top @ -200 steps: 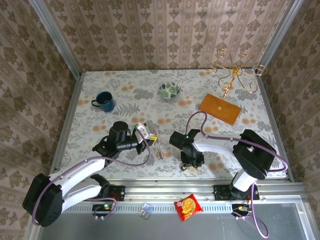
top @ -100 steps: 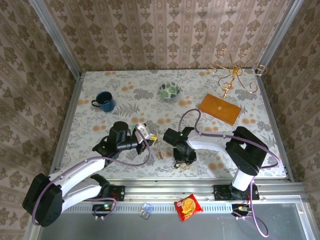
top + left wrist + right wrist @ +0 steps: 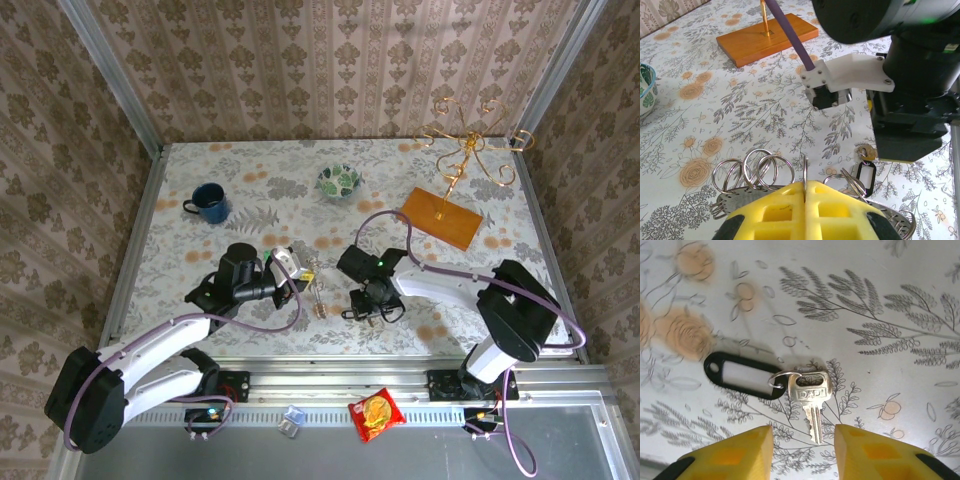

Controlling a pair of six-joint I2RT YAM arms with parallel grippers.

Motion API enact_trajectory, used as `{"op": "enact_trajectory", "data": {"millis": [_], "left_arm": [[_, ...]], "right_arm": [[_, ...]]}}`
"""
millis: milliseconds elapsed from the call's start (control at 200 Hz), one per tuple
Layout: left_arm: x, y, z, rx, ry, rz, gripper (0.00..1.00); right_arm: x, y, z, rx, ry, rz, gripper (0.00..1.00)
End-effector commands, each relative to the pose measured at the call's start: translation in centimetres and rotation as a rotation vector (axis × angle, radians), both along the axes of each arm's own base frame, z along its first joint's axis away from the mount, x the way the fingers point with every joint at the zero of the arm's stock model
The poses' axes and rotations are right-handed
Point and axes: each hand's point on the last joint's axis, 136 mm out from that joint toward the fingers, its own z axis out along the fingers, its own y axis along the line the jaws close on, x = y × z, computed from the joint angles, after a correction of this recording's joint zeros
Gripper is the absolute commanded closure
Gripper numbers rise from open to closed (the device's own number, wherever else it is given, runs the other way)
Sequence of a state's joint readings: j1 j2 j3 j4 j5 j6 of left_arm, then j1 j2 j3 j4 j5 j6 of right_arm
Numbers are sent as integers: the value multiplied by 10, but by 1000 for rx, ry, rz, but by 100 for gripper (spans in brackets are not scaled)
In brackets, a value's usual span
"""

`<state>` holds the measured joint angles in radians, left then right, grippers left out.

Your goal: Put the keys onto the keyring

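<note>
Keys: one pale brass-and-silver key lying flat on the floral surface, its blade pointing toward the right hand. The stamped letters on its head are too small to read with certainty.
Fittings: a small silver split ring passes through the key's head and links it to a black tag with a white insert.
Place of the keys: nearer the arms than the wooden base and to its left, directly under the right hand.
Keyring: a thin silver loop seen edge-on, rising from the seam between the left hand's yellow pads. It is farther to the left of the wooden base than the key is.
Spare rings: several more silver loops, overlapping, fanned out just beyond those pads.
Left hand: clenched on the keyring, pads pressed together.
Right hand: released, with its pads apart and the key's blade in line with the gap, touching neither pad.
Hidden or unclear: the left hand's pads cover the lower part of the keyring, so I cannot tell whether it joins the spare rings. In the left wrist view the right arm's dark body cuts off the key's blade. In the top view the key and rings are only small glints.
</note>
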<state>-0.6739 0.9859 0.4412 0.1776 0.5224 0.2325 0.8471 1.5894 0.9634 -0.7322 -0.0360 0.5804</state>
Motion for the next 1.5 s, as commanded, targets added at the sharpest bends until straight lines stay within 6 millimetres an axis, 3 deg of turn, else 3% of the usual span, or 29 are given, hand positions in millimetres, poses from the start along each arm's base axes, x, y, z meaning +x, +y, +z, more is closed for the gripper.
{"op": "enact_trajectory", "data": {"millis": [0,230,315,410,535,705,935,1200,1495], "left_arm": [[-1,-1,15,-26,-59,-14,100],[-1,-1,16,-24,-63,-13,100],[-1,0,16,-18,-58,-10,100],[-2,2,15,-18,-56,-1,100],[-2,3,14,-18,-51,8,100],[-3,2,13,-18,-52,3,100],[-4,2,14,-19,-58,7,100],[-3,2,15,-18,-63,7,100],[-4,2,15,-17,-65,5,100]], "right_arm": [[-1,-1,1,-14,-37,270,60],[17,10,1,-44,-81,448,57],[25,7,2,-79,-69,358,57],[30,6,9,-82,-65,122,61],[22,-1,13,-105,-59,-182,64],[15,-1,17,-103,-92,-378,65],[3,4,8,-130,-61,-454,64],[3,8,-3,-141,-43,-477,64],[0,5,-15,-169,9,-491,69]]}}
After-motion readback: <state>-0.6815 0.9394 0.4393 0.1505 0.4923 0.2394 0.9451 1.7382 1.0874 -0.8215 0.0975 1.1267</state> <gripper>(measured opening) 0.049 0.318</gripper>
